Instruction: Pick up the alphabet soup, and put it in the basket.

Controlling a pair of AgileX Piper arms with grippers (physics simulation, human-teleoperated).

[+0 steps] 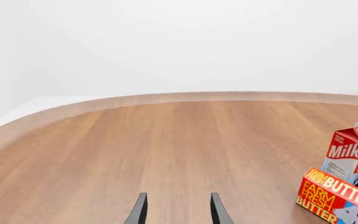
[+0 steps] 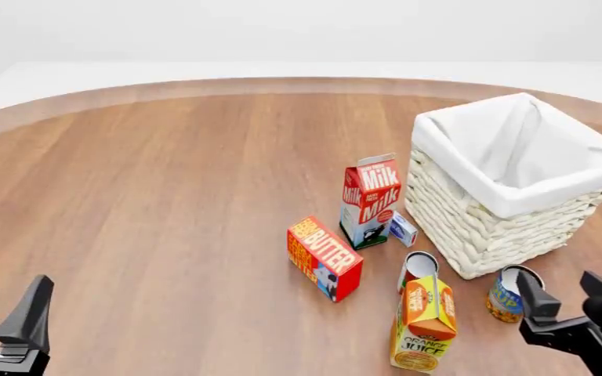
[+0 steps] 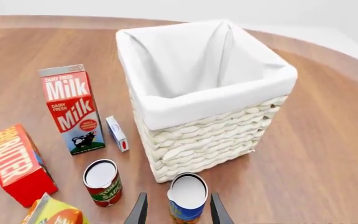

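Fingers of the right gripper (image 3: 174,212) stand apart with the alphabet soup (image 3: 187,203) upright between them, not clamped; whether the pads touch the can I cannot tell. In the front view the same gripper (image 2: 564,307) sits at the near right of the table, just beside that blue-and-yellow can (image 2: 510,294), which stands just beside the basket's near corner. The left gripper (image 1: 176,211) is well apart from the basket, at the near left, over bare wooden table (image 1: 166,149); its jaws are apart and hold nothing.

Nearest to the arms among the clutter is one orange juice carton (image 2: 423,323), upright, on the near left side of the basket. Just behind it, toward the basket, stands one red-labelled can (image 3: 102,182), upright, near the soup and near the basket's wall but touching neither. Left of that lies one butter box (image 2: 324,258), red and orange, farther from the basket. Beyond it one milk carton (image 2: 369,202) stands upright near the basket's left wall, and one small white-and-blue box (image 3: 117,133) lies between the milk carton and the basket.

The basket (image 2: 489,227), one only, is cream wicker with white cloth folded over its rim; the lining seen inside holds nothing visible. Two cans, two cartons, two boxes in all.
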